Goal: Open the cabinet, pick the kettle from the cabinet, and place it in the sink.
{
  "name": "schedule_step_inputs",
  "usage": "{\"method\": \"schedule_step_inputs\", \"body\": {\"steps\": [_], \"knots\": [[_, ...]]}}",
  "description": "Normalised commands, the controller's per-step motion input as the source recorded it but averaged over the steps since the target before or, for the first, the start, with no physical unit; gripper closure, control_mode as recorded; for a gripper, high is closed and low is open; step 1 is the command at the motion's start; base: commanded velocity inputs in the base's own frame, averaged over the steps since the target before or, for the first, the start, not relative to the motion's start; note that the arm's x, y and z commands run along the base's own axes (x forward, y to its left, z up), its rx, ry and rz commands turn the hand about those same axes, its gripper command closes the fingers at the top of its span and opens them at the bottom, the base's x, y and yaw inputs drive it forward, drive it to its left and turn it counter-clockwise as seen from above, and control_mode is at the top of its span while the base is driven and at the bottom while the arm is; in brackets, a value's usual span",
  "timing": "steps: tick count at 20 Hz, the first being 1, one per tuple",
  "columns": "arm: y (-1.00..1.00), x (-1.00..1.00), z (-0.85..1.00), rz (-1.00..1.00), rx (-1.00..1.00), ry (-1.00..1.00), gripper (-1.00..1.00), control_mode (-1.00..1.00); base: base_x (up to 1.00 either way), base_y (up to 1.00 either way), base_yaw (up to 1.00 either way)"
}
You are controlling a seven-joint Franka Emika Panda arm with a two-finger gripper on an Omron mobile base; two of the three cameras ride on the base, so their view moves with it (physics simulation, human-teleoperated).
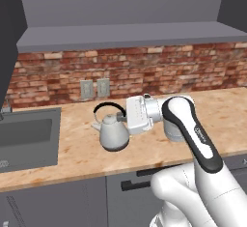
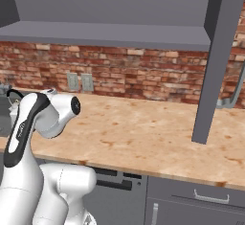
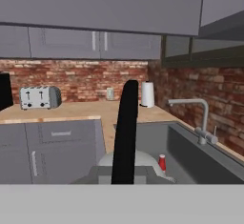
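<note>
The kettle (image 1: 114, 133) is small, round and silver. It is over the brown counter (image 1: 72, 144), just beside the sink (image 1: 26, 136), and I cannot tell for sure if it sits on the counter or hangs a bit above it. The gripper (image 1: 123, 118) is at the right side of its thin black handle (image 1: 107, 107), and the claw is closed tight on that handle. In the hand view the black handle (image 3: 126, 132) stands up right in the middle, with the kettle's grey lid (image 3: 143, 163) low behind it. Past it is the dark sink (image 3: 190, 156) with its grey faucet (image 3: 198, 118). A small red thing (image 3: 162, 162) is down in the sink. A white paper roll (image 3: 147, 94) stands on the counter by the brick wall, and a toaster (image 3: 40, 97) sits far off to the left. In the right base view an open cabinet door (image 2: 217, 61) hangs over the counter
</note>
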Motion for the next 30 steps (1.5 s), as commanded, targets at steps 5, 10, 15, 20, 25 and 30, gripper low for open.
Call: {"method": "schedule_step_inputs", "body": {"steps": [5,10,15,20,25,30], "knots": [[0.0,0.0,0.0,0.0,0.0,0.0,1.0,-1.0,0.0,0.0,0.0],[0.0,0.0,0.0,0.0,0.0,0.0,1.0,-1.0,0.0,0.0,0.0],[0.0,0.0,0.0,0.0,0.0,0.0,1.0,-1.0,0.0,0.0,0.0],[0.0,0.0,0.0,0.0,0.0,0.0,1.0,-1.0,0.0,0.0,0.0],[0.0,0.0,0.0,0.0,0.0,0.0,1.0,-1.0,0.0,0.0,0.0],[0.0,0.0,0.0,0.0,0.0,0.0,1.0,1.0,0.0,0.0,0.0]]}}
